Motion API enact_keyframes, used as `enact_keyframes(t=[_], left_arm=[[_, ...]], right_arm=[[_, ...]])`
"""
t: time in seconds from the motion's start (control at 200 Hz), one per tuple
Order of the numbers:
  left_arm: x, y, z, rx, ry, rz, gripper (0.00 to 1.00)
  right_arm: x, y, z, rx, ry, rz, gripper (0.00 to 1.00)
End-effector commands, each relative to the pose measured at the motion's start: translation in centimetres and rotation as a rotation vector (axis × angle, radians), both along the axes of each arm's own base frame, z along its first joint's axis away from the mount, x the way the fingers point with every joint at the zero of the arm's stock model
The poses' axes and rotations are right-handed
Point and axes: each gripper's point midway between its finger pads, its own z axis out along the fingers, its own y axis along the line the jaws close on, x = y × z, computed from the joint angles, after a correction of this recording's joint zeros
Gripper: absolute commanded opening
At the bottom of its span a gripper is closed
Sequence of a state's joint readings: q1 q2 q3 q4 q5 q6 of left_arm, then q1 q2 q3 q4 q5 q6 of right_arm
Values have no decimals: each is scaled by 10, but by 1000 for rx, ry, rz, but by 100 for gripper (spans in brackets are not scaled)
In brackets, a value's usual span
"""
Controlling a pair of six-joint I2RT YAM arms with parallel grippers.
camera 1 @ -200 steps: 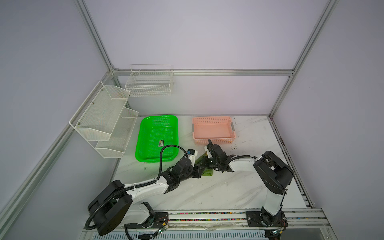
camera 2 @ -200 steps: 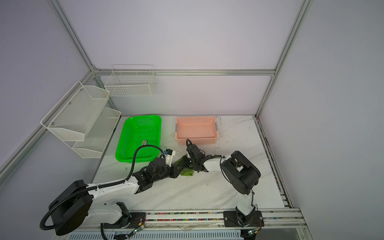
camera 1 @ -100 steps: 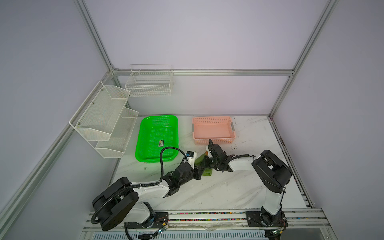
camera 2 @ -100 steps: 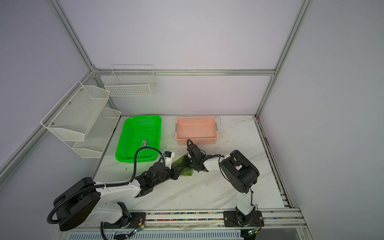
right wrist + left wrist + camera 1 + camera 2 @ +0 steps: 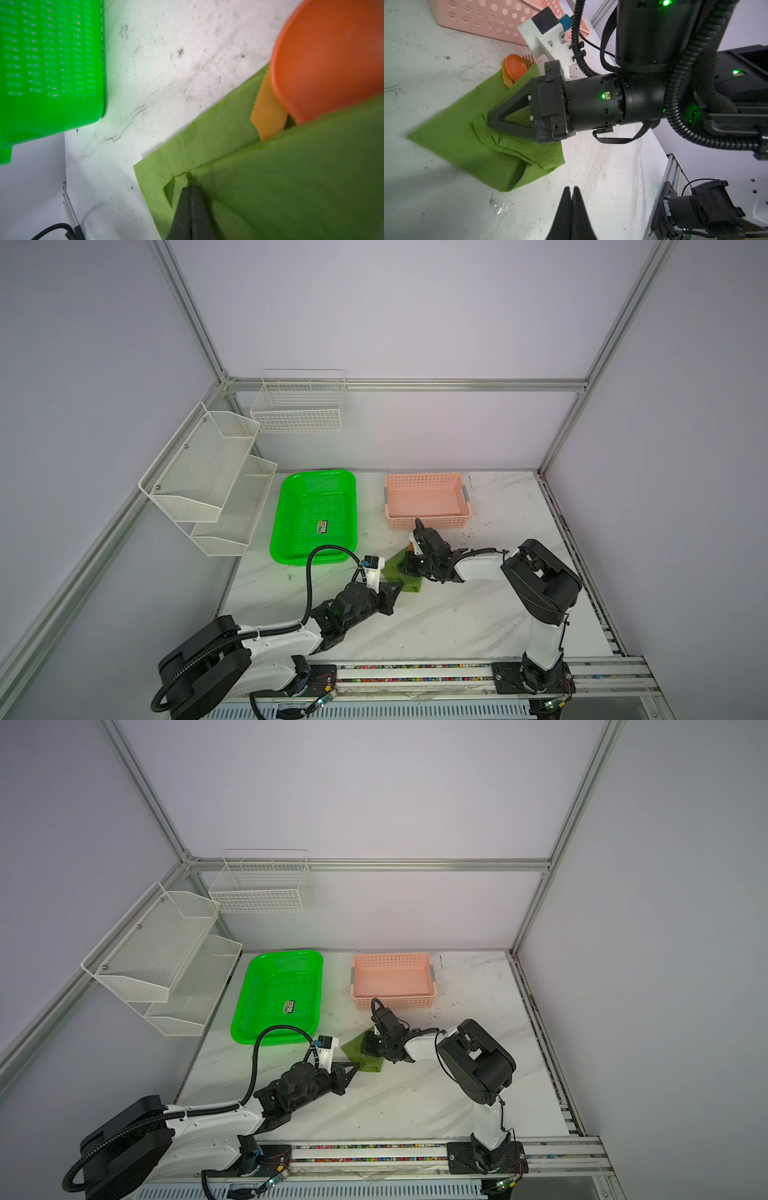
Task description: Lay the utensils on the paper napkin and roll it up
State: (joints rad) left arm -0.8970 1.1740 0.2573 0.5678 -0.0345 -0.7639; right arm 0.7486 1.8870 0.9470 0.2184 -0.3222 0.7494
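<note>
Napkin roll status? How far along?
Done: utensils lie on the paper napkin, one flap folded over them, heads sticking out. In hand: right gripper, shut, at the flap's edge; left gripper, shut, empty, beside the napkin. Left: the roll itself; it is folded, not a tube.
</note>
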Motion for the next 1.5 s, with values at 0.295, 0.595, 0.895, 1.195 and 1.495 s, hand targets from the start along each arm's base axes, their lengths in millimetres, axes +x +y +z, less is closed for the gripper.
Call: enact_keyframes(t=[0.295,0.595,0.895,1.195,1.495], left_arm=[[22,-26,17,-41,-94,-11,0],[29,-35,21,-52,-109,-11,0],[38,-44,8,-32,-111,-9,0],[45,-47,9,-30,-136,5,0],[52,-47,-9,7,-109,26,0]], right_arm=[[-11,-5,-12,-50,54,6,2],[-15,-4,-20,-35,77,6,2],[-13,-1,-14,-25,71,12,2],[-14,0,-11,-19,71,16,2],[-14,1,-7,-11,68,22,1]])
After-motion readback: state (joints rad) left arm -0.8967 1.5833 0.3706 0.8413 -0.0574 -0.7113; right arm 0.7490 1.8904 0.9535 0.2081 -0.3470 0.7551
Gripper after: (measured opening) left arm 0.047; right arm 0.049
